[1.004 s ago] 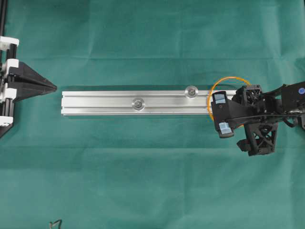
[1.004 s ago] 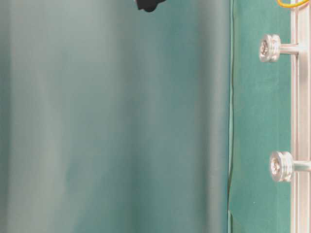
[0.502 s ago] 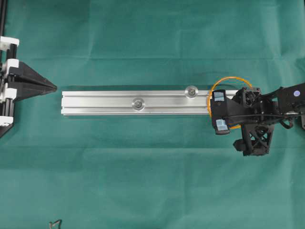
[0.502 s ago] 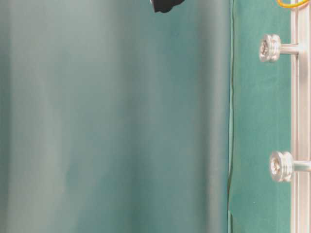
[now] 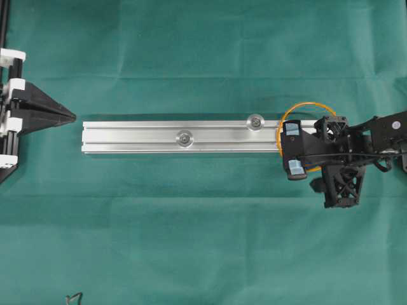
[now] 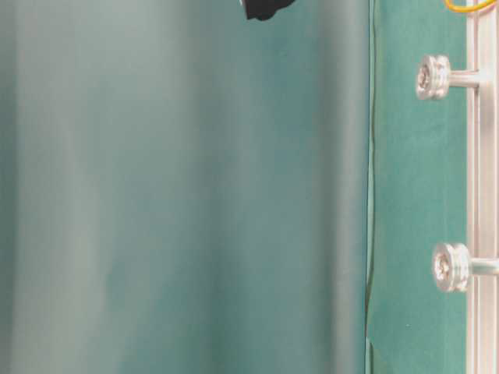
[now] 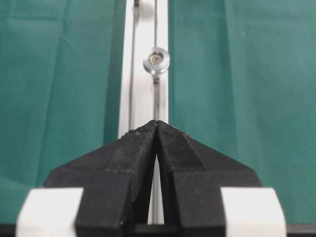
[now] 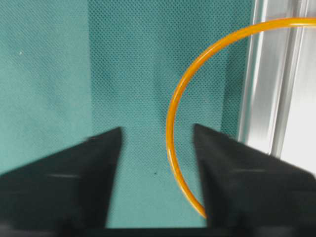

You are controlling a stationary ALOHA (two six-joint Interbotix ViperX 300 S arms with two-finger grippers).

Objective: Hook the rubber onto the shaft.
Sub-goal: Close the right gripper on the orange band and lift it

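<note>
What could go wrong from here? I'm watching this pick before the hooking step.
1. In the right wrist view the rubber curves past the inner edge of one finger, clearly between the jaws, but the closing right gripper may miss it.
2. The band lies partly on the rail, so the fingers could strike the rail's end.

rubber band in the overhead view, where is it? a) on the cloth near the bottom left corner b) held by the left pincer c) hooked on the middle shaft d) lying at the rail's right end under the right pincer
d: the rubber band loops across the right end of the rail, with the right pincer over it.
</note>
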